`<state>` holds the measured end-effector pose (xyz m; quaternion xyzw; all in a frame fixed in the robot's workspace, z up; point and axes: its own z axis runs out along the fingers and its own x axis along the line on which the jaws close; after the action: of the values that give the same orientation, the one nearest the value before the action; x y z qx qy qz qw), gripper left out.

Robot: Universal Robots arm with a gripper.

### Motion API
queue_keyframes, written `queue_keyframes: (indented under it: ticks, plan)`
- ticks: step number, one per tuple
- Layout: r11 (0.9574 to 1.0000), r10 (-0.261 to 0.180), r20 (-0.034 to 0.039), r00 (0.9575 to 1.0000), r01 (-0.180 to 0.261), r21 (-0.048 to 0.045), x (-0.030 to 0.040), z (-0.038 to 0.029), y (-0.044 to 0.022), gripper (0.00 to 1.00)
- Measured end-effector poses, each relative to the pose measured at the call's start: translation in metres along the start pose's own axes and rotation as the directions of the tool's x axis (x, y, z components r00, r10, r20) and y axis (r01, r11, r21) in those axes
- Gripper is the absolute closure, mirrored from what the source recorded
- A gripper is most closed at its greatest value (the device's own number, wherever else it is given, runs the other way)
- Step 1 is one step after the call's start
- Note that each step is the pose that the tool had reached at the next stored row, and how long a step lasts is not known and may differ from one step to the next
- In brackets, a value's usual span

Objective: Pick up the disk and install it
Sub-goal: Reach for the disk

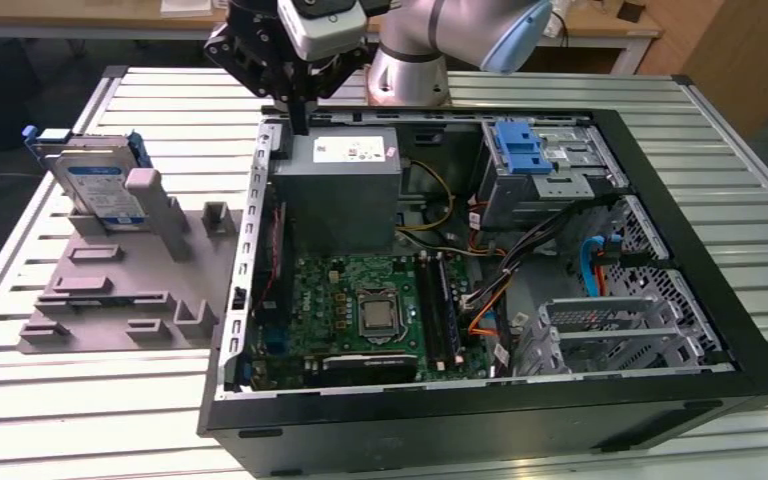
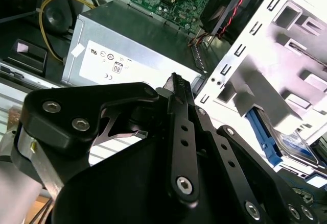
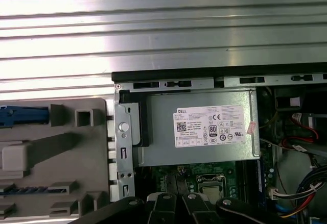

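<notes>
The disk is a silver drive with a blue-and-white label and a blue frame. It stands upright in a grey fixture on the table, at the exterior view's left of the open computer case. My gripper hangs over the case's far corner, above the power supply, well apart from the disk. Its fingers are shut with nothing between them. In the second wrist view the gripper points toward the power supply, and the disk's blue frame lies off to one side. In the first wrist view the disk's blue edge sits in the fixture.
A grey power supply with a white sticker fills the case's far corner. A drive cage with a blue latch and metal bays line the exterior view's right side. Motherboard and loose cables lie between. The slatted table surrounds the case.
</notes>
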<state>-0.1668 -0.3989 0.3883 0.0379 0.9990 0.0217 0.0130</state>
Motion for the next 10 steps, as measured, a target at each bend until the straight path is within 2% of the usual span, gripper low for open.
queue_keyframes:
  ticks: [10]
  plan:
    - [1.0,0.0,0.0001,1.0,0.0,0.0,0.0046,0.0002,-0.0004,0.89]
